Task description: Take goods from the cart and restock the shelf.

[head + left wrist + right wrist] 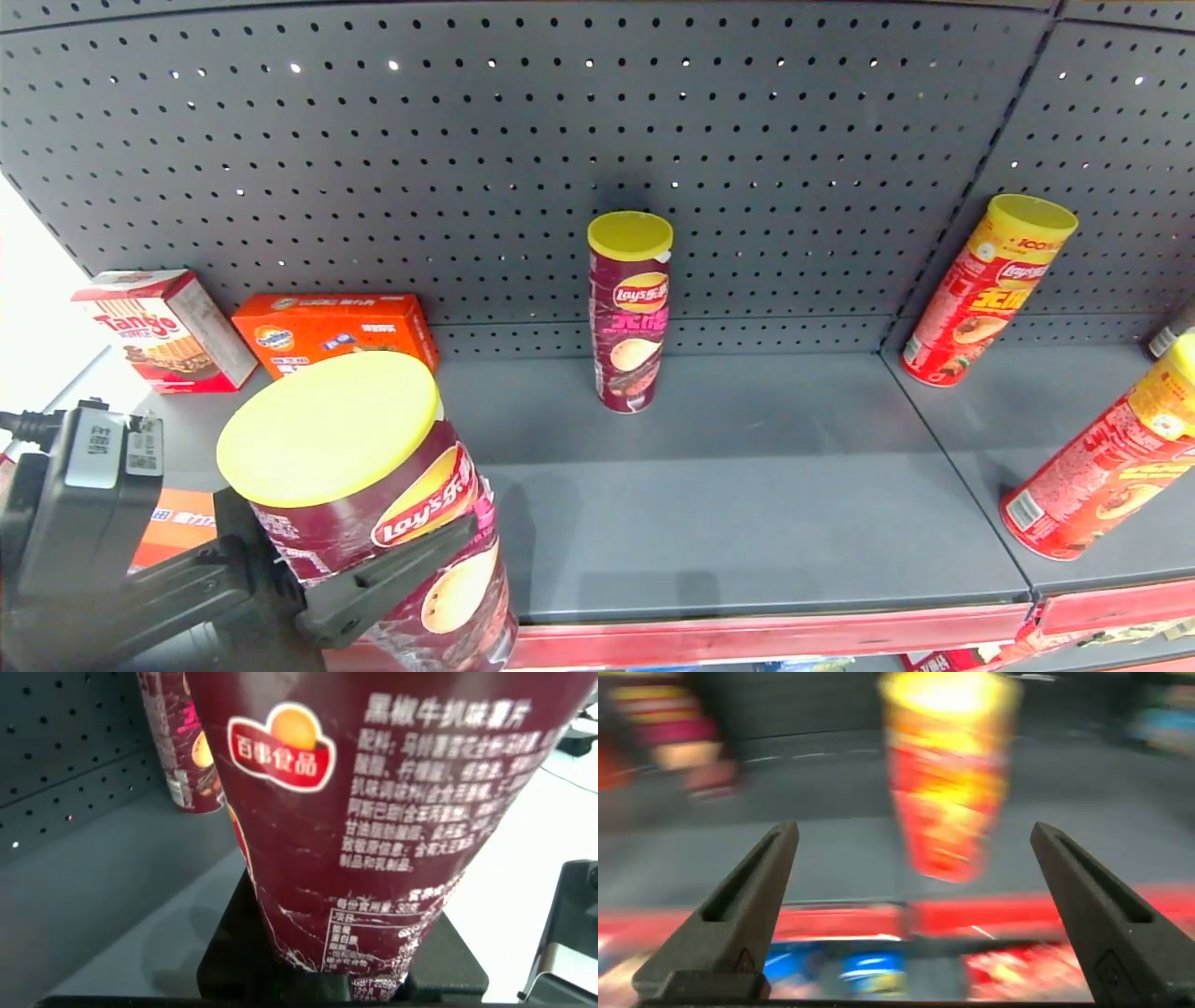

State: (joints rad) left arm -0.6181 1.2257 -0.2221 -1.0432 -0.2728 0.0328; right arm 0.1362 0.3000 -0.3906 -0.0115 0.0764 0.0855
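At the lower left of the frame the left jaws are closed around a dark red chip can (pixel 373 504), by the front edge of the shelf (pixel 747 485). The right jaws stand wide open and empty

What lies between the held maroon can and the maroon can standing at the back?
Bare shelf separates held can from standing can, per the head view.
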